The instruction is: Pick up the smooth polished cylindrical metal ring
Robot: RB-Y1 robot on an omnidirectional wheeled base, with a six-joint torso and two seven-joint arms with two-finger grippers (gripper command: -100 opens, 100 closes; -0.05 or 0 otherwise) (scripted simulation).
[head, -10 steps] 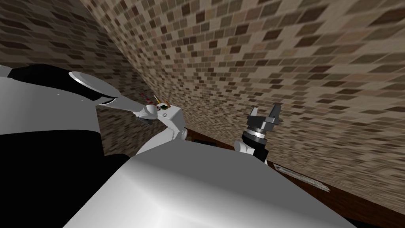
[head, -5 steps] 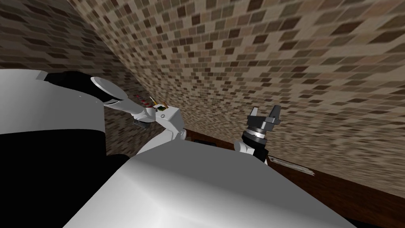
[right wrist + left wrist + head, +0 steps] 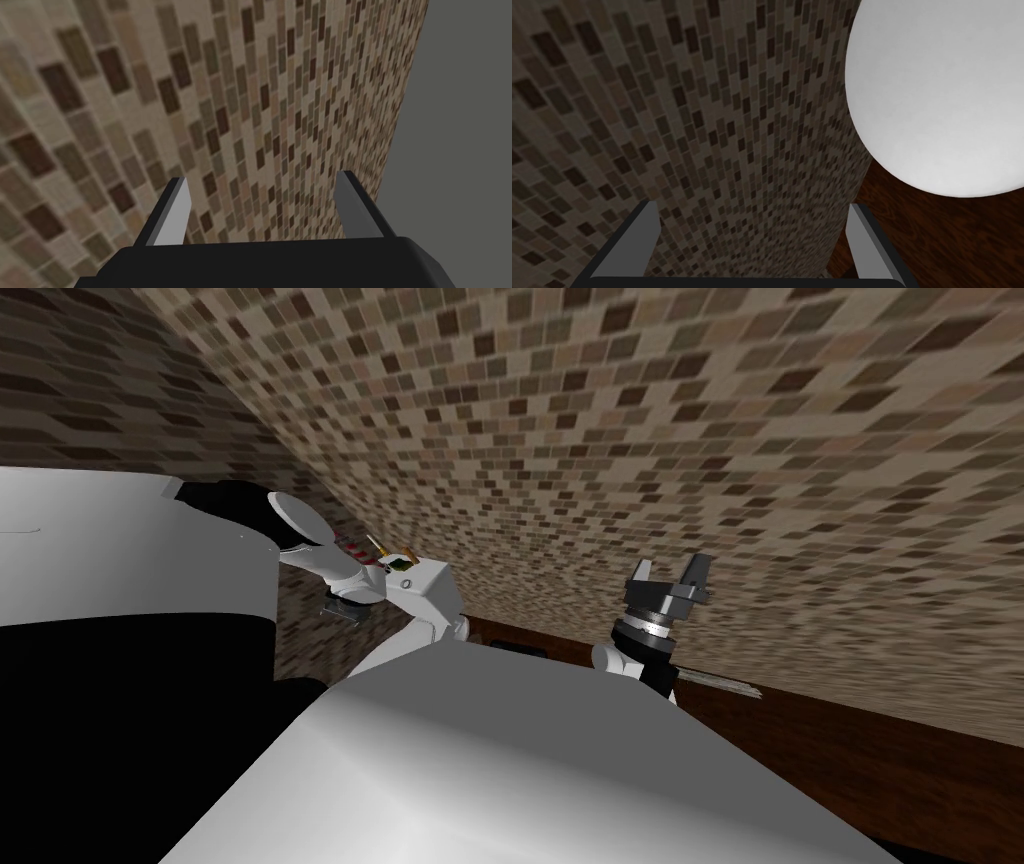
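1. While the right gripper (image 3: 672, 563) points up at the tiled wall (image 3: 620, 418), its two fingers (image 3: 172, 210) stand wide apart and hold nothing.
2. Left gripper (image 3: 751, 206), nearer the wall's corner, is also spread wide and empty; it faces the tiles just where they meet the dark wood floor (image 3: 937, 240).
3. Thin grey strip (image 3: 722, 686) lies on the floor along the wall's foot, beyond the right gripper.
4. Where the ring lies I cannot tell.
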